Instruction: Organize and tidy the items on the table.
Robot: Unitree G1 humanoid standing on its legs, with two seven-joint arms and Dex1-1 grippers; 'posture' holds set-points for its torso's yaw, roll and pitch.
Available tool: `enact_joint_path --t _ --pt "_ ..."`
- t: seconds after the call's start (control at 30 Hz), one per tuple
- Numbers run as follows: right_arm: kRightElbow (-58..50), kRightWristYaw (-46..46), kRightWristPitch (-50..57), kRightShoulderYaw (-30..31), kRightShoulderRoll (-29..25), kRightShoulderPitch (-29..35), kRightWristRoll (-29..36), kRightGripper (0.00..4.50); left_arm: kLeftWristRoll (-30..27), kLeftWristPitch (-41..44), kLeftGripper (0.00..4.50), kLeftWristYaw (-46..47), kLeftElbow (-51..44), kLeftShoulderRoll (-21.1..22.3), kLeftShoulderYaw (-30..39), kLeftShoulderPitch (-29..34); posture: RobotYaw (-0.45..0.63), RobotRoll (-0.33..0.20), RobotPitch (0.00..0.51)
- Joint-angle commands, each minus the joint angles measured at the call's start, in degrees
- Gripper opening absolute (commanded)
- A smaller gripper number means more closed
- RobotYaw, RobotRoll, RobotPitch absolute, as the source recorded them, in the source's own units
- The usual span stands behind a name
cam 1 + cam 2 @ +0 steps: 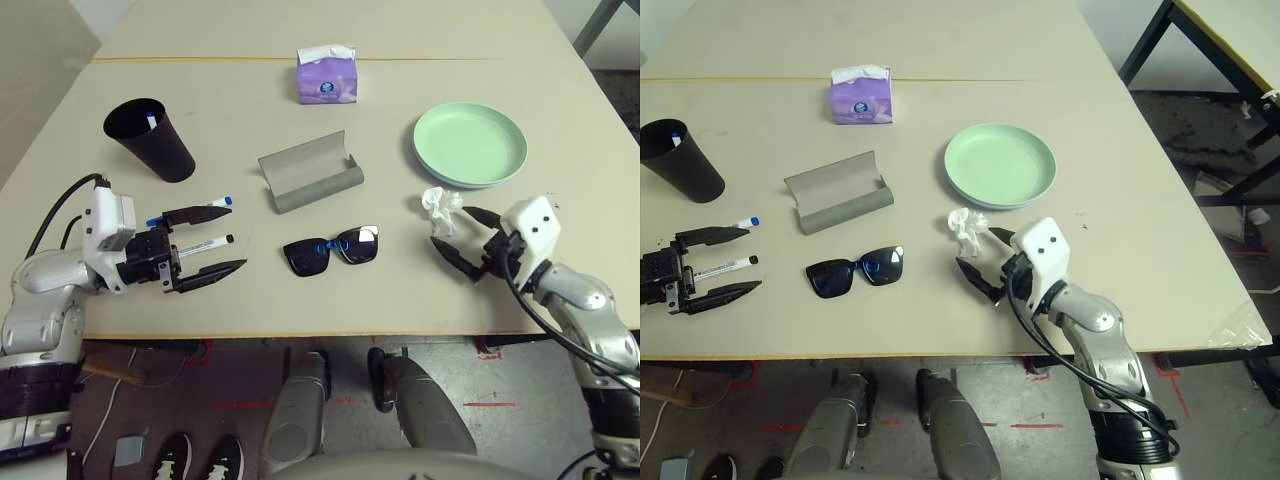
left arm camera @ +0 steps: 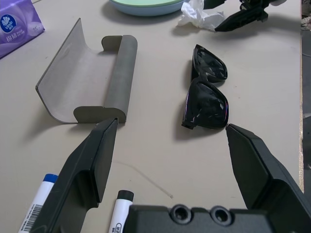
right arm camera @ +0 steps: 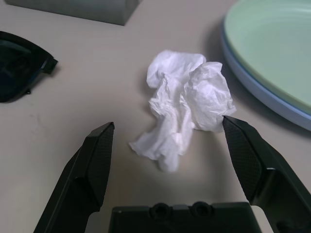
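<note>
Closest to my eyes, at the near edge of the bench (image 1: 560, 120), sit both my claws. My left claw (image 1: 205, 243) is spread wide and holds nothing; its two black fingers straddle the black-capped marker (image 1: 205, 242), while the blue-capped marker (image 1: 190, 212) lies just beside the far finger. My right claw (image 3: 167, 160) is also fully spread and empty, its tips either side of the crumpled tissue (image 3: 182, 109); whether they touch it I cannot tell.

My right wrist camera shows the tissue's folds up close and that the green plate (image 3: 272, 43) sits stacked on a pale blue plate (image 3: 272, 104). My left wrist camera looks along the open grey glasses case (image 2: 97, 80) and the black sunglasses (image 2: 206, 87) toward my other claw.

From above, the sunglasses lie near the front edge, between my claws, with the case just behind them. A black cup (image 1: 150, 138) with something white and blue inside stands at far left; a purple tissue box (image 1: 327, 75) sits by the yellowish seam.

Pale beige bench; grey floor and a second bench's leg at right.
</note>
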Motion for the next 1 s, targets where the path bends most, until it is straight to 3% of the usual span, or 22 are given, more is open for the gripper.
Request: enact_joint_path --t 0.03,0.2,0.27,0.37,0.63,0.9,1.0 --pt "1.9 -0.1 -1.1 2.2 0.4 -0.2 -1.5 4.47 -0.3 0.2 4.5 0.1 -1.8 -0.4 -0.4 0.6 0.04 0.0 0.247" --pt "3.6 -0.1 -1.6 3.2 0.9 -1.5 -1.5 4.47 -0.5 0.5 4.5 0.4 -2.8 -0.6 -0.3 1.0 0.04 0.0 0.247" --pt "4.0 0.2 -1.8 3.3 1.0 -2.1 -1.2 4.1 -0.7 0.6 4.5 0.6 -3.0 -0.6 -0.2 1.1 0.04 0.0 0.248" --pt "4.4 0.4 -2.0 3.2 1.2 -2.7 -0.6 3.15 -0.9 0.7 4.5 0.9 -3.5 -0.6 -0.2 1.2 0.05 0.0 0.249" --pt "3.9 1.5 -1.7 3.1 1.5 -3.0 0.0 0.1 -1.4 1.1 4.5 1.9 -5.1 -1.2 -0.3 1.7 0.05 0.0 0.249" --pt "2.4 1.4 0.3 1.3 1.6 -4.9 2.2 0.04 -1.5 1.2 4.5 2.0 -5.1 -1.4 -0.7 1.6 0.04 0.0 0.254" --pt "0.9 0.7 3.5 -0.8 0.7 -10.0 4.5 0.04 -1.5 1.3 4.5 1.9 -5.0 -1.5 -0.7 1.6 0.04 0.0 0.257"
